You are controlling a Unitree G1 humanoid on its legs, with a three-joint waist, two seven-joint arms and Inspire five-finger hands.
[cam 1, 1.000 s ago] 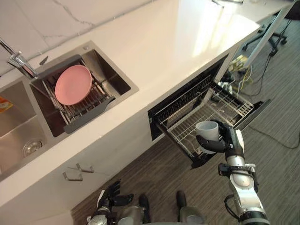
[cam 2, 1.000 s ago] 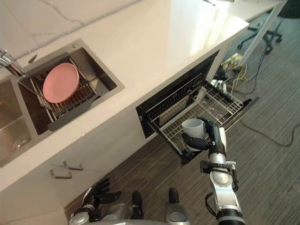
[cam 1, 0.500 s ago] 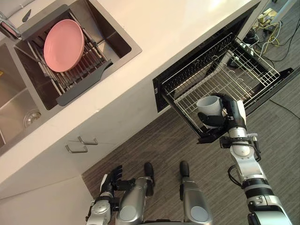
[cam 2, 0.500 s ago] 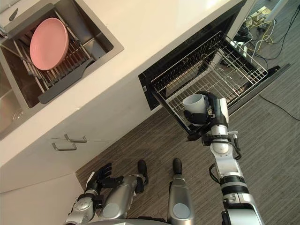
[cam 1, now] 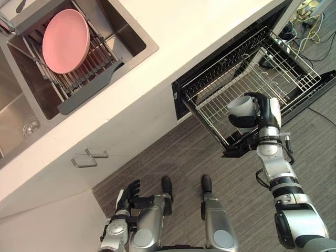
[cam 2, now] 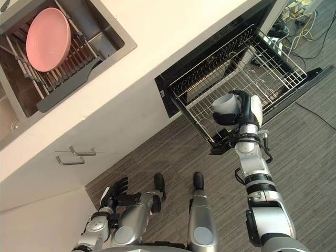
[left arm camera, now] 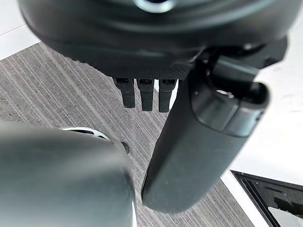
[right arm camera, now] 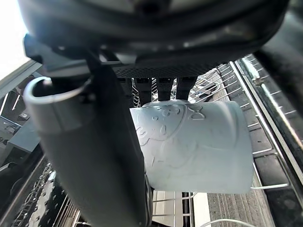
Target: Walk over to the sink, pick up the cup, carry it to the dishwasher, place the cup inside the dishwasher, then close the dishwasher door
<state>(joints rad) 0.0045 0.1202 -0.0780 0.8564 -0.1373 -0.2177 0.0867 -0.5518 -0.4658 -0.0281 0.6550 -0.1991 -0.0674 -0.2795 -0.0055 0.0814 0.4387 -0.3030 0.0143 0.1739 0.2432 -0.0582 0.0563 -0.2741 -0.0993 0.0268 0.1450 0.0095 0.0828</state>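
— Where is the cup sitting, and how is it going to handle?

— Your right robot hand [cam 1: 266, 109] is wrapping fingers and thumb round the pale blue cup [cam 1: 240, 105], holding it over the near corner of the dishwasher's pulled-out wire rack [cam 1: 273, 73]. It's looking rigid, light and smooth-walled, with raised relief lending some bite. I'm judging it breakable, so mid-body is looking safer than the rim.

— And the other?

— Your left robot hand [cam 1: 128, 195] is hanging low, fingers relaxed, carrying nothing.
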